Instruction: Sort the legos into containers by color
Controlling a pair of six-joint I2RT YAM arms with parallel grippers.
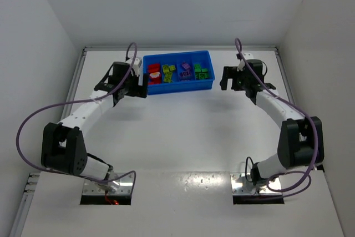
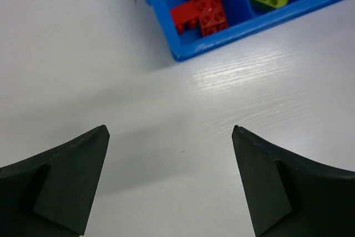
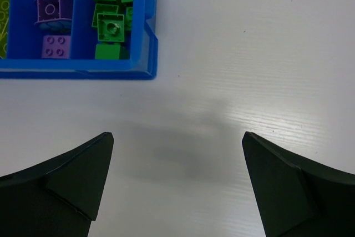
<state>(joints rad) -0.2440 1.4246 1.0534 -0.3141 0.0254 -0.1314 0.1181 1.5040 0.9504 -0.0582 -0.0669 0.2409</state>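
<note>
I see the tray (image 1: 178, 87) at 12 o'clock on the table (image 1: 177, 137), legos (image 1: 169, 72) in all 4 compartments (image 1: 186, 80); left gripper (image 1: 141, 87) at its 9 o'clock, right gripper (image 1: 225, 79) at its 3 o'clock.

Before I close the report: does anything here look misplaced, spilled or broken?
Nothing stands out. The bricks lie inside the blue tray, red, yellow-green, purple and green each in its own section. The left hand and the right hand are open and empty.

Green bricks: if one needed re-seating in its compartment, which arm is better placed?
Right, probably: the right gripper, open, sits beside the tray end holding the green bricks; the left gripper is at the red end.
</note>
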